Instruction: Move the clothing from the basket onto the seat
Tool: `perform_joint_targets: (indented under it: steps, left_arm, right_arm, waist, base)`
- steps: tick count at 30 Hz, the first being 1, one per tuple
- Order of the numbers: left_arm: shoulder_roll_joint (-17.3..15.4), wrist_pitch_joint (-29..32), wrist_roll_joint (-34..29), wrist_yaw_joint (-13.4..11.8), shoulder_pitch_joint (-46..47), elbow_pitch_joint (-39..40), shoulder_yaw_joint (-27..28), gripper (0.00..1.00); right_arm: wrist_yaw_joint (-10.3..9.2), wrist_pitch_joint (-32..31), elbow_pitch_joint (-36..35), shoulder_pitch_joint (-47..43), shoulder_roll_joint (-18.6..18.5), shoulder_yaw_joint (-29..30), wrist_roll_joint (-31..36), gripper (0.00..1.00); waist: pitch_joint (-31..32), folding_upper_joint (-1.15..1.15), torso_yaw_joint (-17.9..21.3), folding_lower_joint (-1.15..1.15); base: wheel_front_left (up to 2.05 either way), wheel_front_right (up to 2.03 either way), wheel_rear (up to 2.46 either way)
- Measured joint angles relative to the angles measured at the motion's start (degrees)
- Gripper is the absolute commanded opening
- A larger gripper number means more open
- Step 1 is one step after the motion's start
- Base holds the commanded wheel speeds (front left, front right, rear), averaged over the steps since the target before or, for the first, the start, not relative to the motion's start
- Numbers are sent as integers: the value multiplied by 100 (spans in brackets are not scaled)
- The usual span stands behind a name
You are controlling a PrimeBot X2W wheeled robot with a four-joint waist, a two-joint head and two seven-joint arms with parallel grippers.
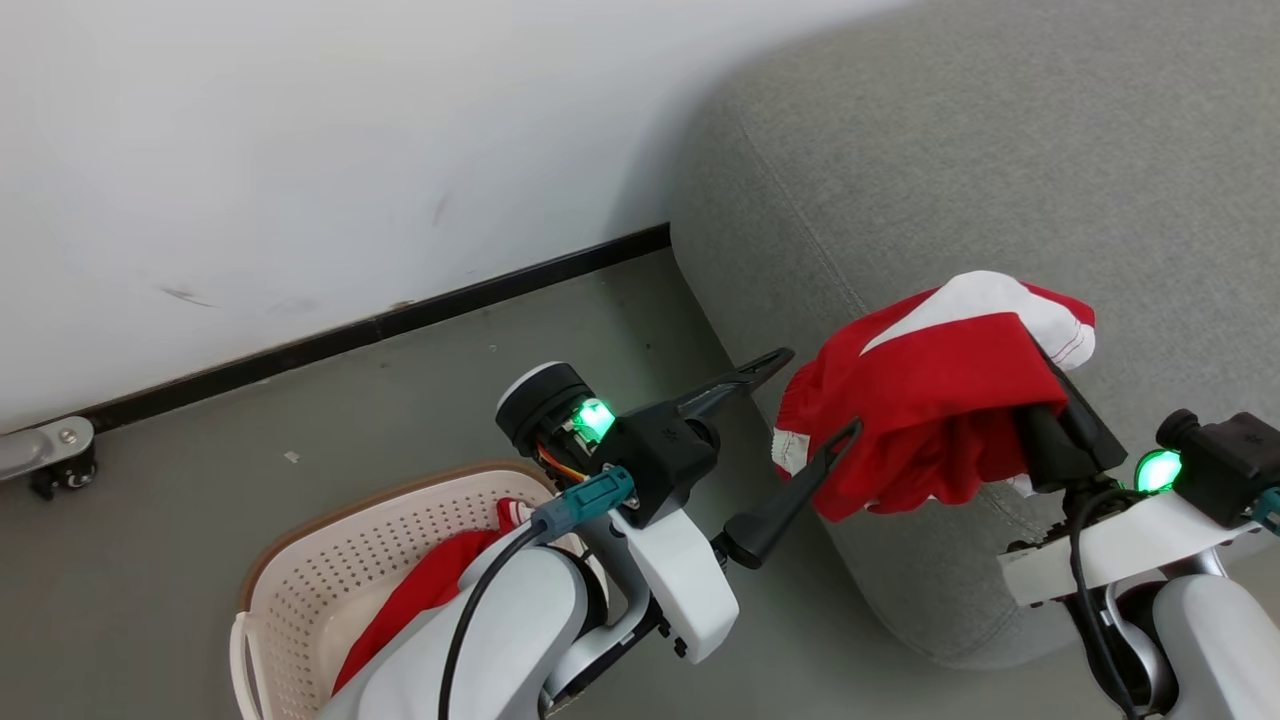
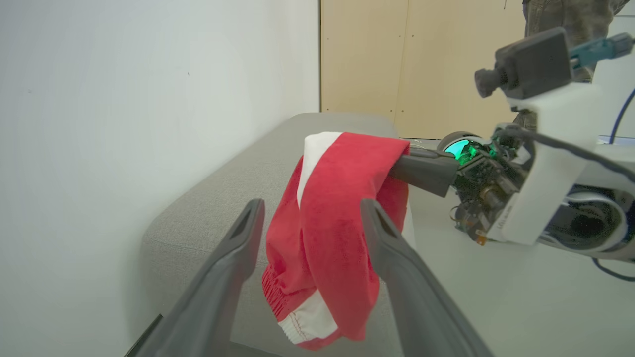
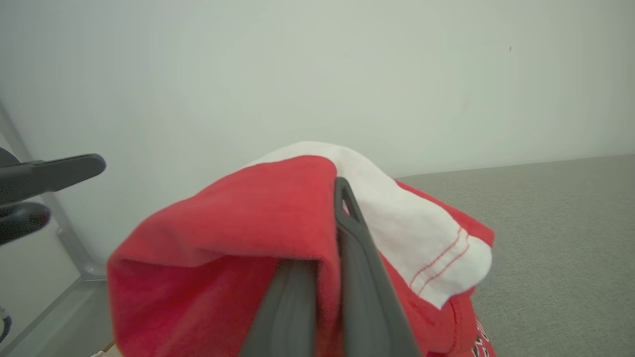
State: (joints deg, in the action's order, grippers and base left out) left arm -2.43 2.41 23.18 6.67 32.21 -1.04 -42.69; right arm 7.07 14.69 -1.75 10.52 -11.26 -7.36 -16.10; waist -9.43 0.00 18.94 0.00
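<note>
Logging progress: mid-task, and nothing lies on the seat (image 1: 1000,150) as far as I can see. The right gripper (image 1: 1050,400) has its jaws pressed together, pinching the held garment (image 1: 930,400). That one is red with a white panel, bunched and draped over the gripper. It hangs in the air at the seat's rounded front corner, with grey upholstery just behind it in the right wrist view. I can't tell if the low hem brushes the seat. It isn't released, so I don't count it as placed.

The left gripper (image 1: 820,392) has its jaws spread wide with nothing gripped. Its tips sit just beside the hanging cloth, one on either side of it in the left wrist view. Touching or not, I can't tell.

Containers: the basket (image 1: 330,540) stands upright on the floor (image 1: 250,450) at lower left of the head view, apart from the seat. The other garment (image 1: 420,600) lies inside, red, heaped toward the near side. My left forearm (image 1: 500,640) hides part of the interior, so I can't say whether anything else is in there.

Left to do, my read: carry the held garment over the seat and let go, then go to the basket for the other garment and repeat. I'd call it less than half done, with one piece out of the basket and none delivered.
</note>
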Motion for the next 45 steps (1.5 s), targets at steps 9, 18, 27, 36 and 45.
perform_joint_targets:
  steps: [9,18,27,36,45]
  left_arm:
    - [-112,73,-33,-183,0,58,114,100]
    - [-151,238,-112,-300,-1,211,122,100]
    - [-163,435,-156,-356,1,383,109,100]
    - [-157,671,-154,-422,20,568,43,100]
    - [-151,822,-179,-502,176,844,-58,100]
  right_arm:
    - [0,0,56,57,-1,-156,-54,0]
    - [0,0,280,712,-265,114,-43,0]
    - [1,1,711,1532,-646,209,-51,0]
    - [1,0,1560,2369,-971,302,-271,0]
    - [1,-59,2147,3203,-1271,338,-584,0]
  waist:
    - [-169,0,245,0]
    - [-456,0,332,0]
    - [-760,0,287,0]
    - [-1112,0,166,0]
    - [-1517,0,9,0]
  base:
    - [0,0,0]
    - [0,0,0]
    - [0,0,0]
    - [0,0,0]
    - [0,0,0]
